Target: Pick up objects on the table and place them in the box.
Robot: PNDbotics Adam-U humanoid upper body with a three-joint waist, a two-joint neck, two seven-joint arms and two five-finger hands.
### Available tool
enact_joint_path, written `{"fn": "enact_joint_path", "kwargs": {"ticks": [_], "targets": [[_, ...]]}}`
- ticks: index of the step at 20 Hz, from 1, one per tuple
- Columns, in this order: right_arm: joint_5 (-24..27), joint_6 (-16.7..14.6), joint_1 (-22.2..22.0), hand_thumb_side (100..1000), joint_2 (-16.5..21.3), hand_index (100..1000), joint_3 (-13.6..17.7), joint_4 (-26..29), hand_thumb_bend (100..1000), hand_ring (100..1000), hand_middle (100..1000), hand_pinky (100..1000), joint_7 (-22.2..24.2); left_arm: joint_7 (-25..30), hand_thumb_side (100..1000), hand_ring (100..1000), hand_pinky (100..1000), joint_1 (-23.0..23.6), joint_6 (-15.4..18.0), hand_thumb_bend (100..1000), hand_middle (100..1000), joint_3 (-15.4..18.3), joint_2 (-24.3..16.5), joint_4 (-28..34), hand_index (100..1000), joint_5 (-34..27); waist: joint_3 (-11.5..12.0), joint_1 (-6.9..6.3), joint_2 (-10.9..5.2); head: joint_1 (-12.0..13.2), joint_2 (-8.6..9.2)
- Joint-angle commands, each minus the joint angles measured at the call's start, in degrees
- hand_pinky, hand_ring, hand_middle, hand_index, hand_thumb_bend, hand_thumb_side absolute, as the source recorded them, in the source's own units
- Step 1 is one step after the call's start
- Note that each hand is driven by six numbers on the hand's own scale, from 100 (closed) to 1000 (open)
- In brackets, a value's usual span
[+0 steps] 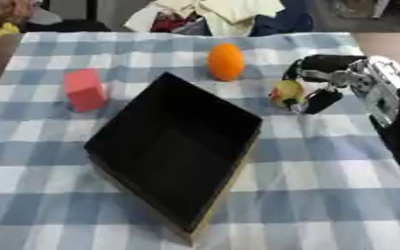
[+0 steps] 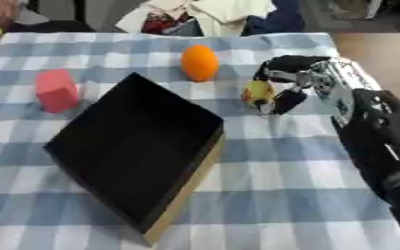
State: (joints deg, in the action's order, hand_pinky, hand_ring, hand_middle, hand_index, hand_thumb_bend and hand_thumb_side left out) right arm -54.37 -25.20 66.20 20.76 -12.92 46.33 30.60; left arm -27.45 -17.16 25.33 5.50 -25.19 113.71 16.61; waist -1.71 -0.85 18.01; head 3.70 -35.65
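A small yellow-and-red fruit (image 1: 286, 93) sits on the checked counter (image 1: 323, 195), right of the black box (image 1: 173, 146), with the right hand (image 1: 327, 80) curled round it, fingers on its far side and thumb on its near side. An orange (image 1: 226, 61) lies just behind the box; a red block (image 1: 84, 90) lies to the box's left.

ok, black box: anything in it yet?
Empty. The black box shows only its dark floor; orange ball, red block and the yellow-red fruit all lie outside on the cloth.
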Motion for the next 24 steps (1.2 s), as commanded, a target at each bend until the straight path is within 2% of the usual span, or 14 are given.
{"fn": "enact_joint_path", "kwargs": {"ticks": [1, 7, 13, 24], "targets": [[2.12, 1.26, 2.08, 307, 1.49, 761, 0.06, 3.52, 100, 814, 637, 812, 0.26, 0.32, 895, 724, 520, -0.27, 0.04, 174, 663, 0.02, -1.02, 0.88, 825, -0.23, 0.01, 0.08, -1.28, 0.17, 0.77], [6.77, 3.21, 3.41, 295, 1.86, 757, -0.19, 11.5, 100, 812, 636, 814, -0.59, 0.41, 895, 725, 521, -0.26, 0.12, 175, 664, 0.0, -1.11, 0.88, 825, -0.36, -0.01, 0.18, -1.44, 0.15, 0.75], [13.34, 5.32, 4.98, 301, 1.91, 745, -2.42, 21.06, 100, 795, 619, 794, -0.61, 0.57, 895, 725, 521, -0.25, 0.15, 175, 664, -0.09, -1.14, 0.88, 825, -0.53, 0.02, 0.27, -1.61, 0.01, 0.66], [24.83, 6.63, 5.86, 402, -0.38, 760, -8.18, 28.75, 100, 778, 620, 777, 7.21, 1.01, 895, 725, 521, -0.32, 0.18, 174, 665, -0.34, -1.01, 0.88, 824, -0.85, 0.27, 0.33, -1.67, -0.24, 0.64]]}}
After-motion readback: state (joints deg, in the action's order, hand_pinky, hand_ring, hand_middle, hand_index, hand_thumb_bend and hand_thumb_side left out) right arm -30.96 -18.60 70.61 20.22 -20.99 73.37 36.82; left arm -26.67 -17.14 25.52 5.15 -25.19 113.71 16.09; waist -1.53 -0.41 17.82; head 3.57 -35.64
